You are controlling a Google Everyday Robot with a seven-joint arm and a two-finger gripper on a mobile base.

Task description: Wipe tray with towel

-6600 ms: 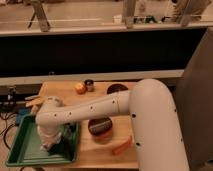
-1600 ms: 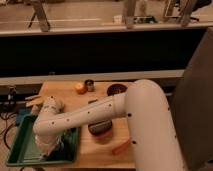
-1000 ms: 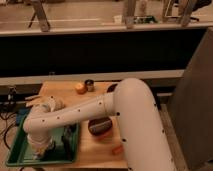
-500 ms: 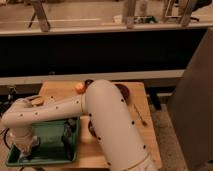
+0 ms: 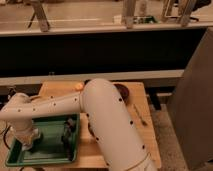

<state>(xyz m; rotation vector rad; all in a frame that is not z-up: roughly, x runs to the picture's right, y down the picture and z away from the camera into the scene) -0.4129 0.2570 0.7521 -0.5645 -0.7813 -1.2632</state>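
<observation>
The green tray (image 5: 50,150) lies on the front left of the wooden table (image 5: 142,135). My white arm reaches across from the right, and its wrist bends down over the tray's left end. The gripper (image 5: 27,143) is low in the tray's left part, at a pale patch that looks like the towel (image 5: 33,137); most of the towel is hidden under the gripper. A dark object (image 5: 69,133) stands at the tray's right side.
An orange fruit (image 5: 78,86) and a dark bowl (image 5: 123,92) sit at the table's back. A thin utensil (image 5: 140,115) lies on the right part. A dark counter runs behind, and a grey panel (image 5: 192,100) stands at the right.
The arm has swung left, carrying the gripper from the middle of the tray to its left end. The tray has stayed in place.
</observation>
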